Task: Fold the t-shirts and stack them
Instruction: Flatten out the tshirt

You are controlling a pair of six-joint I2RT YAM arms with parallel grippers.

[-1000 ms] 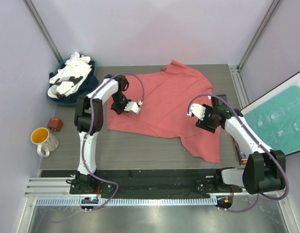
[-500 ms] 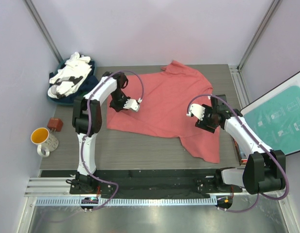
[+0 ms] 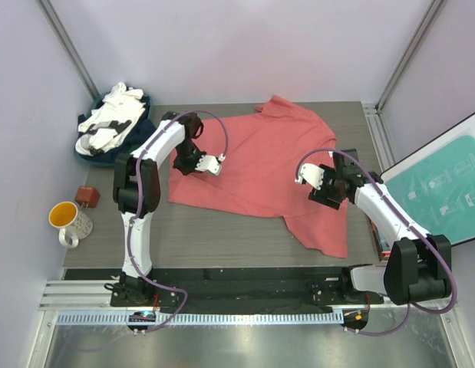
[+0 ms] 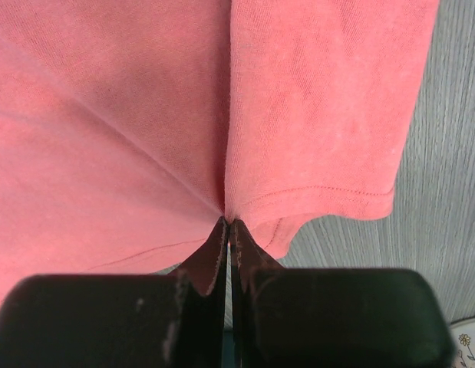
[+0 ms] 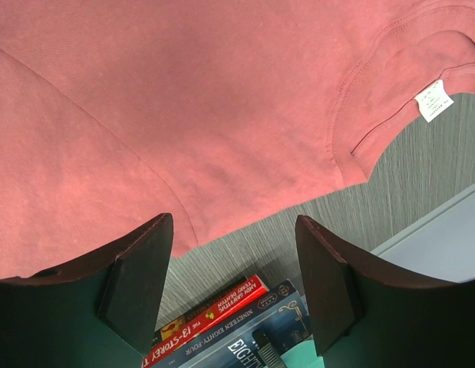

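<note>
Left jaws tight on coral-red t-shirt (image 4: 298, 115) edge

It was a robotics lab cell, shown by plain pale walls (image 3: 245, 46), aluminium frame posts (image 3: 66, 44) and a metal mounting rail (image 3: 245, 318).

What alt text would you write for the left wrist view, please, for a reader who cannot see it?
The left gripper, jaws shut, pinches a fold of the coral-red t-shirt, with creases fanning out from the pinch. At the frame's right, a corner of the shirt's bottom hem lies over the grey wood-grain table.
</note>
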